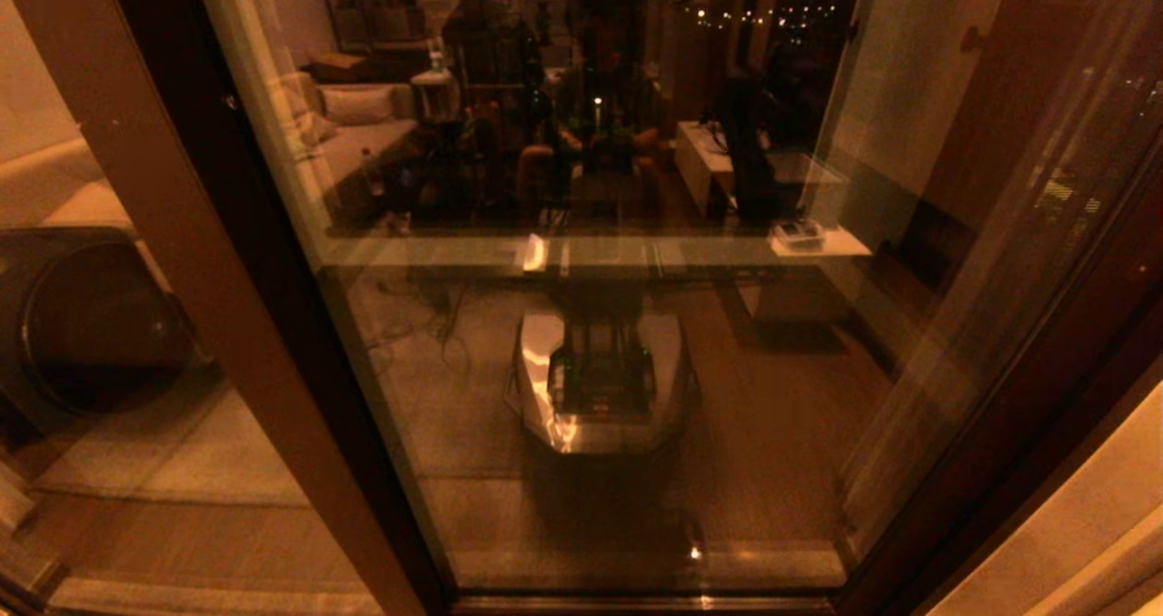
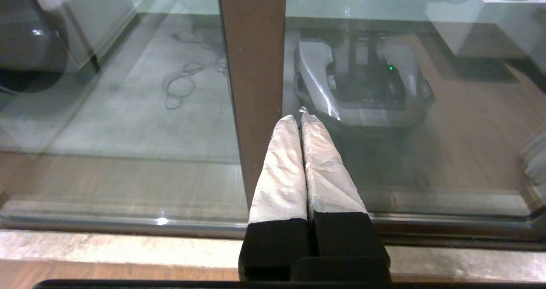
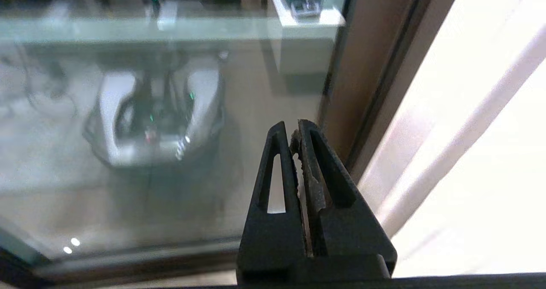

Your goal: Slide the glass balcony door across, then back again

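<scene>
Glass balcony door untouched; both claws closed, empty.

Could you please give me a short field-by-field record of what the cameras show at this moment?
Setting: the robot faces the glass balcony door, whose pane reflects the room and the robot's own base
Door frame: dark brown uprights on both sides of the pane
Left gripper: jaws shut, holding nothing, pointing toward a brown upright, not touching it
Right gripper: jaws shut, holding nothing, near the pane's right-hand edge
Contact with door: none visible
Head view: neither arm in sight
</scene>
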Controlling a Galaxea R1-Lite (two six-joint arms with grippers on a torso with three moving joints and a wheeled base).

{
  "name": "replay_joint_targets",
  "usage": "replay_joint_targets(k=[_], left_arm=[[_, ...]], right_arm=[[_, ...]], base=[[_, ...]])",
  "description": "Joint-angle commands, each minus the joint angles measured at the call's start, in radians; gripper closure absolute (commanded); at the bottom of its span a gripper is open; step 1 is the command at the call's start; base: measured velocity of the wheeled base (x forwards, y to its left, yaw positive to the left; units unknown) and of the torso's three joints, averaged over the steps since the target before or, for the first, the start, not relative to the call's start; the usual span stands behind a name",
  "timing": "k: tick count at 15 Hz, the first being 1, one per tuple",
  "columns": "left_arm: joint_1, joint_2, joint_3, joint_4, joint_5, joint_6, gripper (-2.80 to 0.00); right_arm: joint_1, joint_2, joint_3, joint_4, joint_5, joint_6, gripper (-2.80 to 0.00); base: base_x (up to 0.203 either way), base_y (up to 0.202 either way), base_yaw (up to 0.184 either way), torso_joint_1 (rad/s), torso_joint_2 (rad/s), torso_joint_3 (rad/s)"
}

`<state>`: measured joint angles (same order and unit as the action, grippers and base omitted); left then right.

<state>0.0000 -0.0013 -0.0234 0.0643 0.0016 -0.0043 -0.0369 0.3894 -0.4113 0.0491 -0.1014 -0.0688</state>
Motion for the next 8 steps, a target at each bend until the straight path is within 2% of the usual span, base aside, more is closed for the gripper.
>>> replay_joint_targets(k=[1,3,4,5,6,8], left_arm=[[0.0,0.0,0.0,0.0,0.0,0.0,0.0],[0.0,0.0,0.0,0.0,0.0,0.0,0.0],[0.0,0.0,0.0,0.0,0.0,0.0,0.0],[0.0,0.0,0.0,0.001,0.0,0.0,0.0],[0.0,0.0,0.0,0.0,0.0,0.0,0.0],[0.0,0.0,0.0,0.0,0.0,0.0,0.0]], right_arm=[[0.027,-0.228,0.14,0.005,-0.008,-0.024,0.0],[0.036,-0.321,0.31,-0.039,-0.006,-0.106,0.0],[0.037,-0.359,0.381,-0.085,0.03,-0.127,0.0],[0.039,-0.386,0.412,-0.103,0.092,-0.111,0.0],[0.04,-0.388,0.412,-0.074,0.116,-0.071,0.0],[0.04,-0.388,0.405,-0.021,0.118,0.004,0.0]], base=[[0.0,0.0,0.0,0.0,0.0,0.0],[0.0,0.0,0.0,0.0,0.0,0.0],[0.0,0.0,0.0,0.0,0.0,0.0],[0.0,0.0,0.0,0.0,0.0,0.0],[0.0,0.0,0.0,0.0,0.0,0.0],[0.0,0.0,0.0,0.0,0.0,0.0]])
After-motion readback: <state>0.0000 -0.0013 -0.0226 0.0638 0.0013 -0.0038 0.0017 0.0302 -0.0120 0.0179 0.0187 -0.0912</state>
